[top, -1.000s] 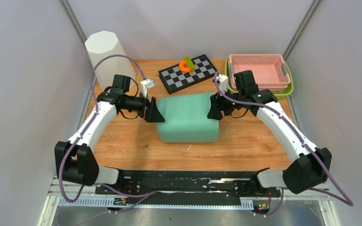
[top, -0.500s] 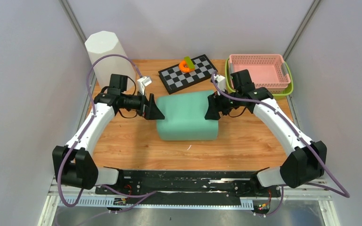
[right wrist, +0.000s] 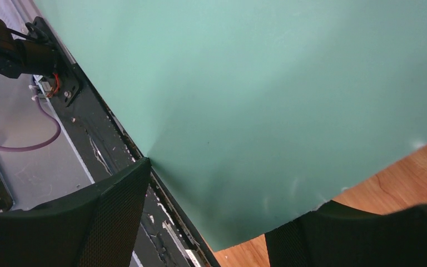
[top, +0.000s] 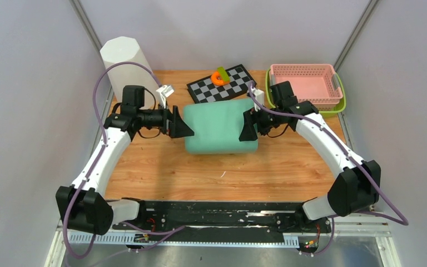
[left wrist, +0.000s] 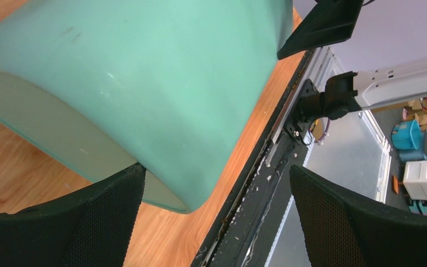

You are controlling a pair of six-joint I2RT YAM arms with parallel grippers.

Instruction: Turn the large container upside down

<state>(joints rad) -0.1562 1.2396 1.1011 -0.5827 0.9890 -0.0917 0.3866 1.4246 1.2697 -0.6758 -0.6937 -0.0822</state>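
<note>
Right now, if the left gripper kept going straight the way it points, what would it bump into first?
The large teal-green plastic container. Its end sits right in front of the open left gripper, so close that one finger may be touching it.

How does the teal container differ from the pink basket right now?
The teal container is clearly larger than the pink basket. The container has smooth, solid walls; the basket's are latticed. The container shows a closed face to the overhead camera, while the basket sits with its opening up inside a lime-green tray at the far right. Both look like rounded rectangular plastic bins.
</note>
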